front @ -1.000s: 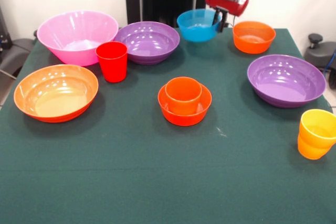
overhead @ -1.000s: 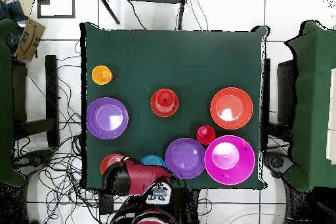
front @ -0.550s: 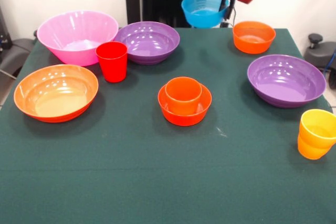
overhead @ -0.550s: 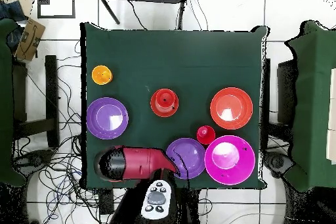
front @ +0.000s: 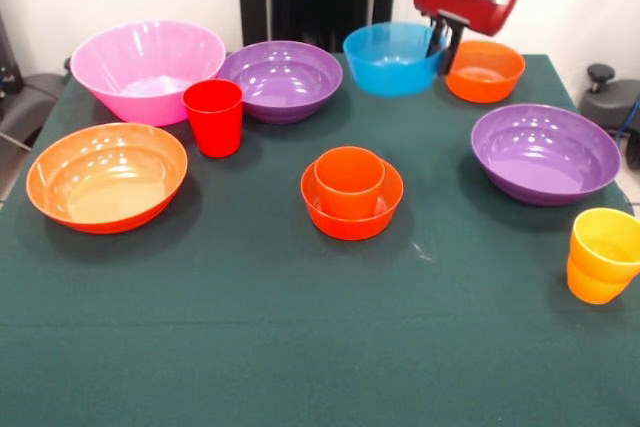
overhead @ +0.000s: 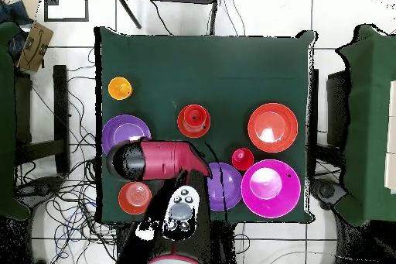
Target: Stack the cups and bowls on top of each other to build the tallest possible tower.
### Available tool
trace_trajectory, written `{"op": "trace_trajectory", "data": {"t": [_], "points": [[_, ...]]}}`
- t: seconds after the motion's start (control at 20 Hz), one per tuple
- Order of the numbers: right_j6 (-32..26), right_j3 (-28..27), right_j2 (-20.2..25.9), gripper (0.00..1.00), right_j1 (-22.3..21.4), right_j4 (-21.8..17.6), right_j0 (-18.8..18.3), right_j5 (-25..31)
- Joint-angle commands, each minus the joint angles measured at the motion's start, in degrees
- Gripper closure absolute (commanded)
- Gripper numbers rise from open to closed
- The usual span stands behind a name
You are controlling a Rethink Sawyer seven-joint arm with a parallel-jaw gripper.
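Observation:
My gripper (front: pixel 438 46) is shut on the right rim of the blue bowl (front: pixel 390 59), which hangs level above the table's far side, between a purple bowl (front: pixel 283 79) and a small orange bowl (front: pixel 484 69). At mid-table an orange cup (front: pixel 350 180) stands inside another small orange bowl (front: pixel 352 215). A red cup (front: pixel 213 117) stands left of it and a yellow-orange cup (front: pixel 602 255) at the right edge. In the overhead view my arm (overhead: pixel 155 160) hides the blue bowl.
A large pink bowl (front: pixel 148 67) and a large orange bowl (front: pixel 106 175) fill the left side. A second wide purple bowl (front: pixel 545 152) sits at the right, partly under my arm in the overhead view (overhead: pixel 122 131).
The blue bowl was lifted off the table at the far edge. It has since been carried forward and higher over the table. Nothing else moved.

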Motion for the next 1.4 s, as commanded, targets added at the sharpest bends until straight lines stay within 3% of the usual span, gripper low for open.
{"op": "trace_trajectory", "data": {"t": [0.05, 0.65, 0.95, 1.4], "points": [[-3.78, -12.86, 3.24, 1.0, 4.39, -5.43, -1.34, 1.95], [-8.29, -22.34, 2.29, 1.0, 6.66, -10.95, -1.48, 9.49], [-10.71, -29.03, 4.88, 1.0, 9.4, -11.36, -3.89, 14.1], [-12.29, -30.11, 5.02, 1.0, 10.48, -13.11, -4.74, 17.57]]}}
